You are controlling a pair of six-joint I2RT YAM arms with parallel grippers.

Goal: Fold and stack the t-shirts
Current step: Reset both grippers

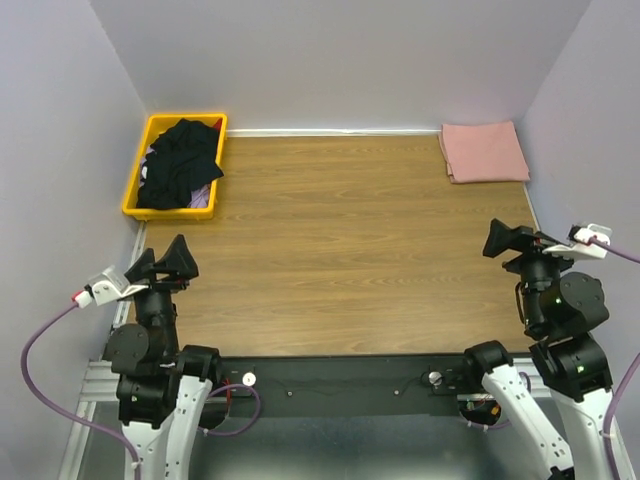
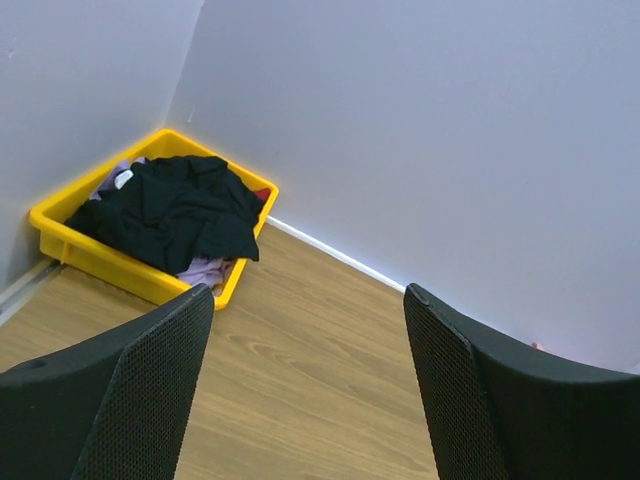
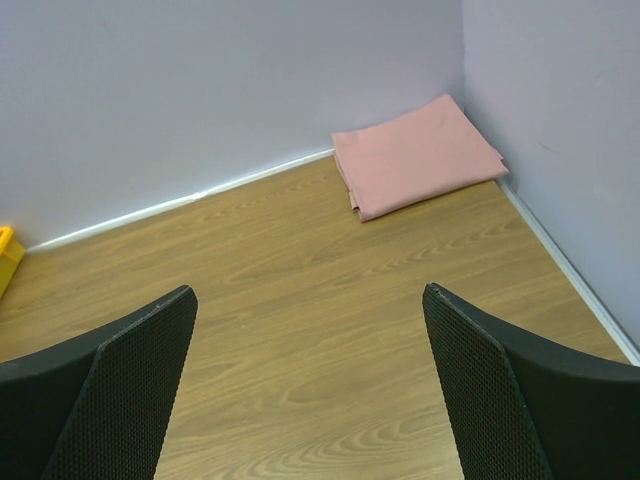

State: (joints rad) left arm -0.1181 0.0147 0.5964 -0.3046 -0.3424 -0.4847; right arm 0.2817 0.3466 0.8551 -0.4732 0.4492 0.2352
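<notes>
Hovering wide open and empty, the left tool (image 1: 163, 258) and right tool (image 1: 510, 238) flank the tabletop's (image 1: 350, 250) near edge. Far left, the black t-shirts (image 1: 180, 165) (limp, light, tangled) heap in the yellow bin (image 1: 133, 188); the pink t-shirt (image 1: 485, 152) lies folded far right. Pinching a raised top fold looks best.

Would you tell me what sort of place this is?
Likely a robot lab cell: plain lavender walls around a wood-grain table, a yellow plastic bin of black t-shirts, a folded pink t-shirt.
</notes>
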